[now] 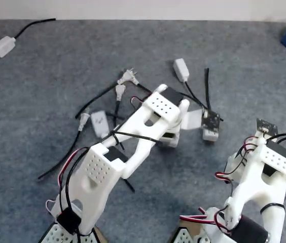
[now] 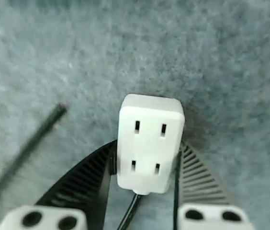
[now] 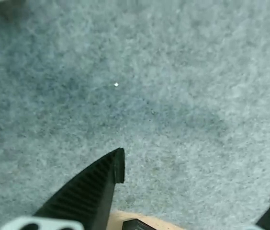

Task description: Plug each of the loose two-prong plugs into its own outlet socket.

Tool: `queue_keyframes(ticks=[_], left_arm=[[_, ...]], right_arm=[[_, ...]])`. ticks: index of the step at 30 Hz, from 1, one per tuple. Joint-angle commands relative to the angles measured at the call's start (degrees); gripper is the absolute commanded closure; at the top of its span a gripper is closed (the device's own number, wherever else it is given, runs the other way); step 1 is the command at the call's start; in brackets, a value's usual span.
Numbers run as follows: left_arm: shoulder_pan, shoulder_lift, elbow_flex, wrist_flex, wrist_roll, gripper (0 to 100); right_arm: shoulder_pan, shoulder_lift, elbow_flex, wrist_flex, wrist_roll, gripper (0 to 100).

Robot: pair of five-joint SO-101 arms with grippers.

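Outlet socket [image 2: 149, 139] sits clamped in the left gripper [image 2: 146, 151].

White double outlet [image 2: 149, 143], empty, gripped at its sides; black-corded plugs [image 1: 128, 77] lie loose on the carpet [image 1: 41, 91].

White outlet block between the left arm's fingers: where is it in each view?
Left wrist view: outlet block at centre, sockets facing the camera, between the fingers.
High view: under the left gripper near mid-carpet, covered by the arm.
Right wrist view: gray carpet ahead of the open right gripper.
Shared landmark: the gray carpet.
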Motion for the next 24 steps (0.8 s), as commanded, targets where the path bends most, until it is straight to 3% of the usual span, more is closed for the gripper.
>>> queue_keyframes(ticks=[1,4,8,16,24], left_arm=[[0.4,-1.0,-3.5,9.1,14.5,99],[-1.9,-1.0,-9.2,16.1,25.3,99],[-6.5,-2.2,-5.6,16.6,37.2,99],[-13.8,-12.0,2.9,16.5,39.7,99],[-29.8,-17.3,2.7,16.5,34.2,99]], right_arm=[[-0.5,-1.6,-0.1,-0.2,0.7,54.8],[-0.7,-1.6,1.2,-0.5,0.8,54.8],[-0.5,-1.6,1.3,-0.2,2.4,54.8],[-0.6,-1.6,1.3,-0.3,2.5,54.8],[-0.7,-1.6,1.3,-0.4,2.6,54.8]])
